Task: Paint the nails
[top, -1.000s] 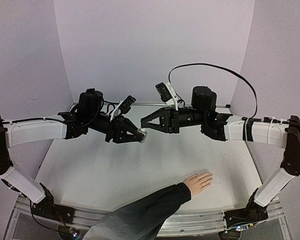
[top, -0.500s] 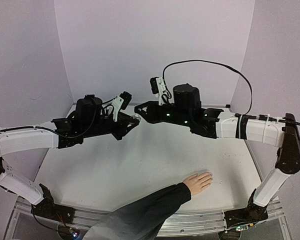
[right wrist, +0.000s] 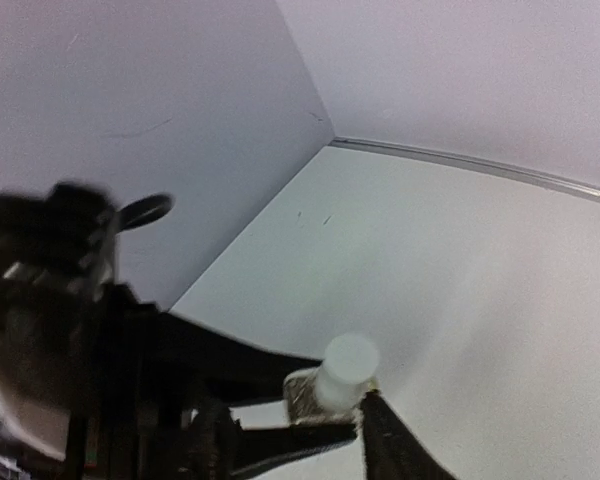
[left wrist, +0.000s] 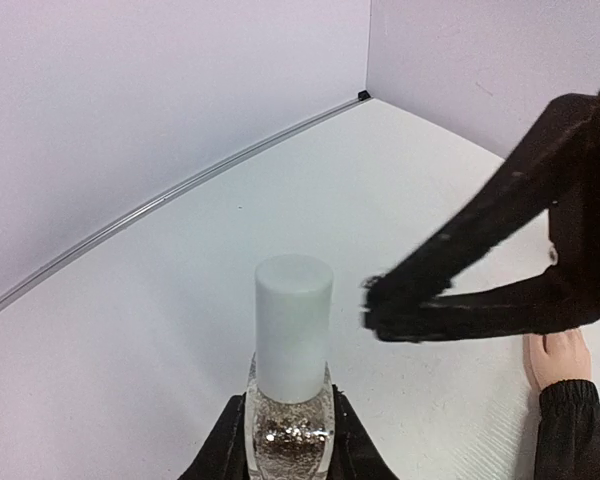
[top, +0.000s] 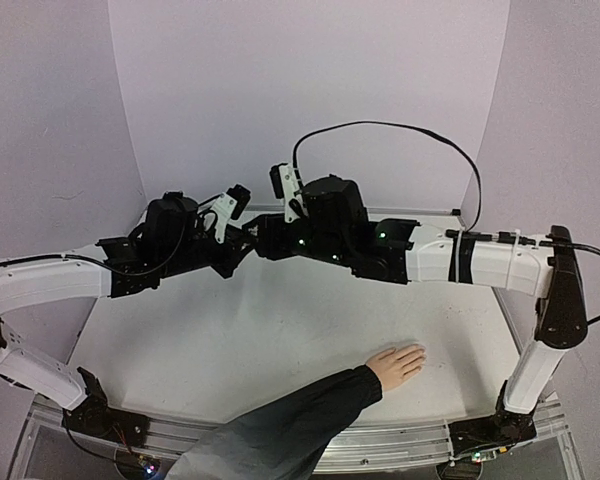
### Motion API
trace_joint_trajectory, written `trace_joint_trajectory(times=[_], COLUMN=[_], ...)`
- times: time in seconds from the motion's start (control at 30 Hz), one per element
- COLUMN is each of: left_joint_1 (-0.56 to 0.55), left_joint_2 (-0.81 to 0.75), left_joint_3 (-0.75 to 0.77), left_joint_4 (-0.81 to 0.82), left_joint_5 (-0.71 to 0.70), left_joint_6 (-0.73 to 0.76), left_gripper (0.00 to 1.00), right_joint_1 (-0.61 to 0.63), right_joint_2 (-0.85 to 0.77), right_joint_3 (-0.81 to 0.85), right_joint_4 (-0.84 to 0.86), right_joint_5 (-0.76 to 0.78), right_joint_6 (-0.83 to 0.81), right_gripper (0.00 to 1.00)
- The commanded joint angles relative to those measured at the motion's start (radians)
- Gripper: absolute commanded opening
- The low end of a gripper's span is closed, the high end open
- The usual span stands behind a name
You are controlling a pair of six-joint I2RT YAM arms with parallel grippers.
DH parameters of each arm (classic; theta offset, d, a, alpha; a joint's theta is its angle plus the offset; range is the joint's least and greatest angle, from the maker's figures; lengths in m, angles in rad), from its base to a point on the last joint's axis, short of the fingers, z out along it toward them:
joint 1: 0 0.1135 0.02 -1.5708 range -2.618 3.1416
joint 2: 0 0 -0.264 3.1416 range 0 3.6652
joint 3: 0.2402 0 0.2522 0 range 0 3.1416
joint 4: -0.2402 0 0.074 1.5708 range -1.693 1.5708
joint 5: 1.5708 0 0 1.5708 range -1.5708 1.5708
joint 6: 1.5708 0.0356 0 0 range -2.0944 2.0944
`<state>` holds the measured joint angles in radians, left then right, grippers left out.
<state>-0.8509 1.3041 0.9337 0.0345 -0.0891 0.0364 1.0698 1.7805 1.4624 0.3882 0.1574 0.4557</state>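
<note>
Bottle (left wrist: 290, 428) is clamped in left jaws; right jaws, apart beside the cap (left wrist: 293, 320), should be centred round it before being closed. Hand is laid on the counter (top: 230, 340), well away from the jaws.

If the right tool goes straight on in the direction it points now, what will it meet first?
Most likely the white cylindrical cap of the small clear glass bottle that the left tool holds; the right tool points at it from close by, though blur hides the exact gap.
</note>
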Motion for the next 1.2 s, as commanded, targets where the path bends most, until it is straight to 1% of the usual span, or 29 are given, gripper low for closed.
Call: trace_joint_trajectory(times=[0.0, 0.03, 0.07, 0.1, 0.2, 0.3, 0.4, 0.53, 0.57, 0.63, 0.67, 0.73, 0.83, 0.87, 0.97, 1.03, 1.07, 1.1, 1.17], left_joint_1=[0.022, 0.023, 0.023, 0.023, 0.023, 0.022, 0.023, 0.023, 0.023, 0.023, 0.023, 0.023, 0.023, 0.023, 0.023, 0.023, 0.023, 0.023, 0.023], left_joint_2=[-0.041, -0.043, -0.046, -0.047, -0.048, -0.037, -0.022, -0.018, -0.013, -0.004, -0.001, 0.005, 0.013, 0.015, 0.024, 0.031, 0.034, 0.038, 0.045], left_joint_3=[-0.01, -0.01, -0.01, -0.011, -0.011, -0.008, 0.0, 0.02, 0.026, 0.041, 0.047, 0.057, 0.063, 0.065, 0.069, 0.075, 0.077, 0.081, 0.087], left_joint_4=[0.05, 0.052, 0.051, 0.053, 0.05, 0.051, 0.051, 0.051, 0.051, 0.051, 0.051, 0.052, 0.052, 0.052, 0.053, 0.051, 0.051, 0.052, 0.051], left_joint_5=[0.099, 0.152, 0.197, 0.246, 0.375, 0.491, 0.588, 0.723, 0.753, 0.813, 0.837, 0.869, 0.883, 0.882, 0.877, 0.876, 0.875, 0.876, 0.879], left_joint_6=[0.022, 0.029, 0.039, 0.048, 0.072, 0.079, 0.072, 0.058, 0.054, 0.042, 0.039, 0.031, 0.028, 0.029, 0.026, 0.026, 0.026, 0.026, 0.026], left_gripper=[0.0, 0.0, 0.0, 0.0, 0.0, 0.0, 0.0, 0.0, 0.0, 0.0, 0.0, 0.0, 0.0, 0.0, 0.0, 0.0, 0.0, 0.0, 0.0], right_joint_1=[-0.072, -0.098, -0.127, -0.155, -0.201, -0.203, -0.203, -0.202, -0.203, -0.203, -0.202, -0.202, -0.202, -0.203, -0.203, -0.202, -0.203, -0.202, -0.202], right_joint_2=[-0.153, -0.175, -0.194, -0.209, -0.232, -0.224, -0.214, -0.225, -0.224, -0.217, -0.213, -0.207, -0.212, -0.215, -0.216, -0.211, -0.208, -0.207, -0.209], right_joint_3=[-0.054, -0.075, -0.097, -0.117, -0.149, -0.144, -0.143, -0.179, -0.183, -0.189, -0.191, -0.198, -0.21, -0.214, -0.223, -0.229, -0.231, -0.231, -0.234], right_joint_4=[0.01, 0.007, 0.002, -0.006, -0.043, -0.084, -0.097, -0.063, -0.055, -0.036, -0.022, 0.004, 0.026, 0.03, 0.035, 0.035, 0.034, 0.033, 0.035], right_joint_5=[-0.338, -0.399, -0.451, -0.504, -0.611, -0.67, -0.715, -0.829, -0.837, -0.865, -0.88, -0.908, -0.911, -0.909, -0.93, -0.939, -0.942, -0.945, -0.94], right_joint_6=[-0.103, -0.097, -0.088, -0.076, -0.071, -0.092, -0.114, -0.181, -0.189, -0.199, -0.199, -0.196, -0.191, -0.19, -0.193, -0.195, -0.196, -0.198, -0.199], right_gripper=[0.67, 0.72, 0.8, 0.84, 0.89, 0.88, 0.83, 0.77, 0.73, 0.59, 0.55, 0.43, 0.29, 0.27, 0.27, 0.32, 0.33, 0.32, 0.25])
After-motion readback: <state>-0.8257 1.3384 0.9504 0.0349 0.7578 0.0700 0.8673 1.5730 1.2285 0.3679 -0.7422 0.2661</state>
